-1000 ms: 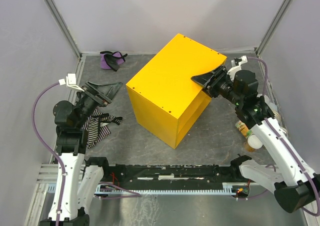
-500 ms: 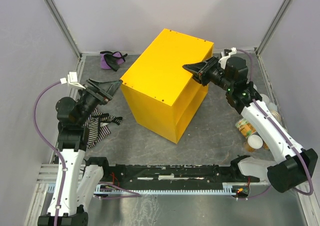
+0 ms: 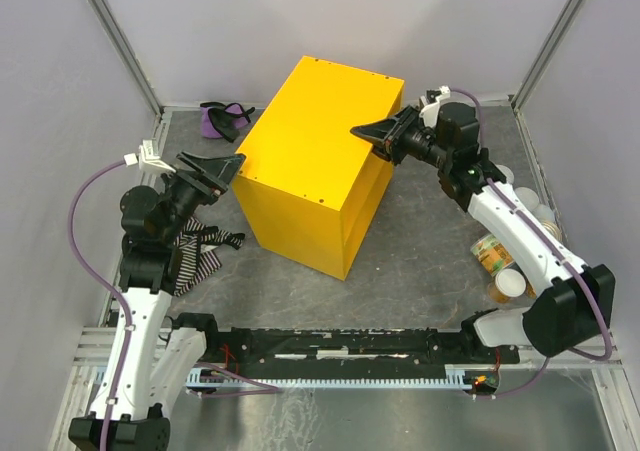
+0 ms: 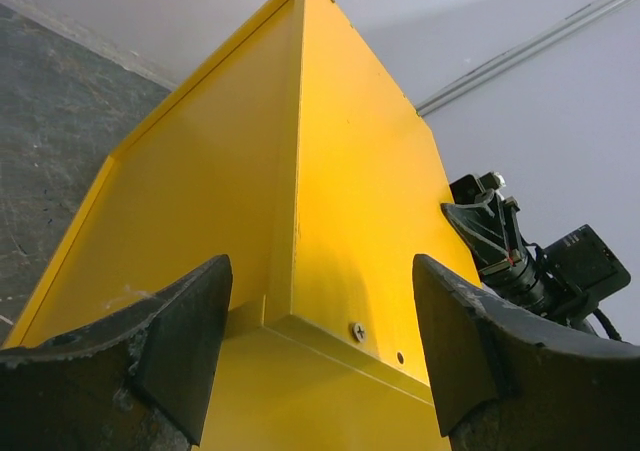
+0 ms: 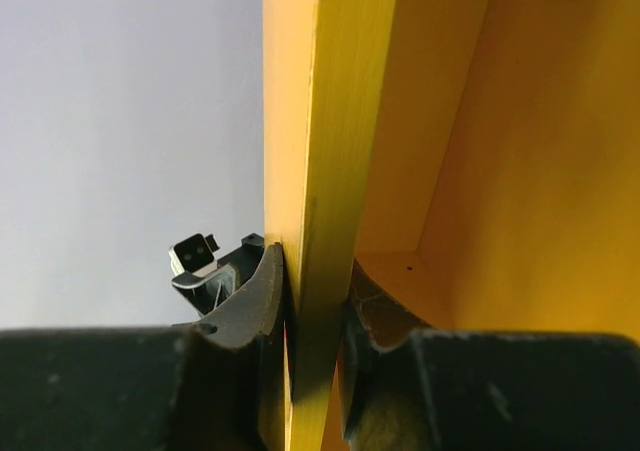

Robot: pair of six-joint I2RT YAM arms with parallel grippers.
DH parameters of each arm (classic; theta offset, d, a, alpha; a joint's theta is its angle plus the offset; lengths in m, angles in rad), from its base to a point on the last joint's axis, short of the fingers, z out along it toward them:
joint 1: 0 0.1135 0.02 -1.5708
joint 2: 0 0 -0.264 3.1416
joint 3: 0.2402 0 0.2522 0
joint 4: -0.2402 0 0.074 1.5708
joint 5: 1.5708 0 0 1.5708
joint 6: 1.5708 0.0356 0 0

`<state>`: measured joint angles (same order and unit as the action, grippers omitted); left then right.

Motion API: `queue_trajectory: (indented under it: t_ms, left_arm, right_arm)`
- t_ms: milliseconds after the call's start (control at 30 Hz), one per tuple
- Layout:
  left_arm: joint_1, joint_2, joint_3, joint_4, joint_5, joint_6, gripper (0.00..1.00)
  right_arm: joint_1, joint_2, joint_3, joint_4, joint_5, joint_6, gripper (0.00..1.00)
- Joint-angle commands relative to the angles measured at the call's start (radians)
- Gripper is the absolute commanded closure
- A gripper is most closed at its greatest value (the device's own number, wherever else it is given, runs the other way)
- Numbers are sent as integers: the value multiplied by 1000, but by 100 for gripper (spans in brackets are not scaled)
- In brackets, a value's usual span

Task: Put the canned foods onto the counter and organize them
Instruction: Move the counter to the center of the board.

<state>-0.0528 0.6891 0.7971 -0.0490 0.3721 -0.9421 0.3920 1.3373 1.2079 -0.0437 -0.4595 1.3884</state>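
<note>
At the far left corner of the dark grey table surface (image 3: 420, 271) lies a purple and black object (image 3: 224, 119), well apart from everything else. Nearer, beside the left arm, a striped cloth (image 3: 198, 252) lies crumpled on the surface, partly under that arm. The left gripper (image 3: 232, 169) is raised at the left side of the counter (image 3: 320, 141). Its fingers (image 4: 180, 341) are spread wide, one on each side of a top edge of the yellow box; contact with the box cannot be determined. The counter stands at the centre of the table, turned at an angle to the walls, with small screws along its top edges. The right gripper (image 3: 368, 139) reaches in from the right. The right wrist view shows its fingers (image 5: 250, 296) closed on the thin edge of a yellow panel, one finger outside and one inside the box. The canned foods (image 3: 491, 254) are grouped on the table along the right wall, none on the counter. A can with an orange and green label lies near a white-lidded can (image 3: 511, 285). The right arm crosses above the group and hides part of it, so the count cannot be confirmed.
</note>
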Motion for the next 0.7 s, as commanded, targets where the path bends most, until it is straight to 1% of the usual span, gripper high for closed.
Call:
queue_trajectory:
  t_ms: [0,167,267,533,667]
  left_arm:
    - [-22,-6,7,69,-41,41,22]
    - [-44,-14,16,71,-65,59,26]
    - [-47,-17,26,56,-76,70,27]
    - [-46,-33,40,49,-110,71,35]
    - [-47,-37,56,49,-127,72,36]
  right_arm:
    - [43,72,35,16,-146,-163,89]
    - [56,131,31,55,-175,-145,89]
    - [76,174,43,78,-179,-137,89]
    - [138,280,72,152,-183,-96,89]
    - [173,340,107,171,-184,-81,89]
